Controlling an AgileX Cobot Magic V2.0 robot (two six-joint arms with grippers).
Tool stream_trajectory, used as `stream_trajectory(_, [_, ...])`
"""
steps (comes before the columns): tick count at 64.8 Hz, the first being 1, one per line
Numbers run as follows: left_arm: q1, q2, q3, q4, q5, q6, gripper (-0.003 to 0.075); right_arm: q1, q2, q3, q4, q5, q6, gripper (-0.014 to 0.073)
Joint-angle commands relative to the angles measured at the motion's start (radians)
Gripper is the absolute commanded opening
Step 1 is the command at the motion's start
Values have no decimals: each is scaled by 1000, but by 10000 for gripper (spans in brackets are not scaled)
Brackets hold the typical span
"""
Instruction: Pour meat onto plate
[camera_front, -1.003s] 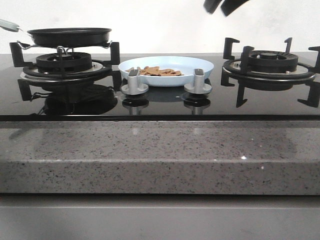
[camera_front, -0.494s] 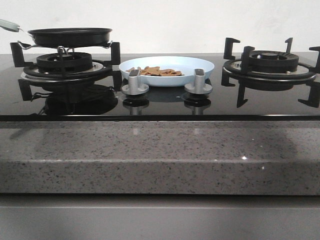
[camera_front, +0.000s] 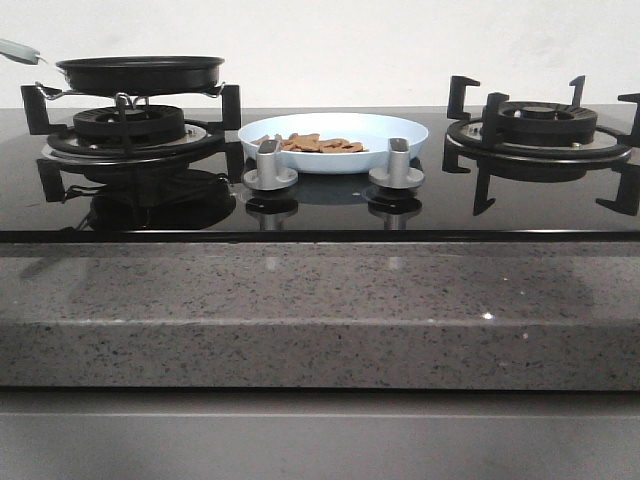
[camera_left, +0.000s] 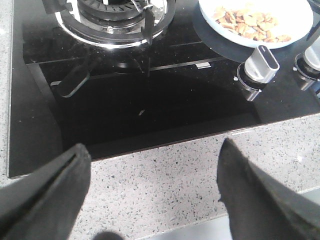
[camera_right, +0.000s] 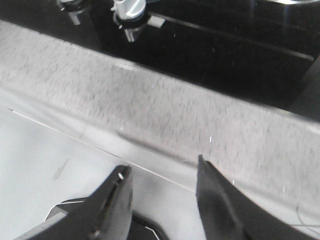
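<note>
The pale blue-white plate (camera_front: 335, 141) sits on the black glass hob between the two burners. The meat (camera_front: 310, 143), a heap of orange-brown slices, lies on its left half. Plate (camera_left: 295, 31) and meat (camera_left: 247, 22) also show in the left wrist view. The black frying pan (camera_front: 140, 72) rests on the left burner, looking empty. My left gripper (camera_left: 152, 152) is open and empty over the speckled stone counter edge. My right gripper (camera_right: 162, 167) is open and empty, in front of the counter. Neither gripper shows in the front view.
Two silver knobs (camera_front: 270, 165) (camera_front: 396, 164) stand in front of the plate. The right burner (camera_front: 540, 125) with its black grate is bare. The grey speckled counter front (camera_front: 320, 310) runs across the near side. The pan's handle (camera_front: 18, 50) sticks out left.
One second ago a black gripper showed at the top right of the front view; it has gone out of view. Pan, plate and meat have not moved.
</note>
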Motion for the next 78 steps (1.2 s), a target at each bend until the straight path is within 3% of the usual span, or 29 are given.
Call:
stream_trajectory(1, [-6,-4,-26,-21,-52,-11,513,-2,-69,17,-1,-38,1,337])
stream_trajectory(26, [-6,-4,-26,-21,-52,-11,498,-2,-217,94,-1,-16,1,317])
stream_trajectory(31, [-6,-4,-26,-21,-52,-11,445,-2,-217,98,-1,-16,1,251])
stream_trajectory(49, [-6,-4,-26,-21,-54,-11,112,-2,-217,100,0,-15,1,-63])
stream_trajectory(57, [-6,-4,-26,-21,-59,-11,-14,-2,-217,100,-5,-16,1,-69])
stream_trajectory(78, [-6,-4,-26,-21,-59,-11,-20,-2,-217,100,-4,-15,1,-69])
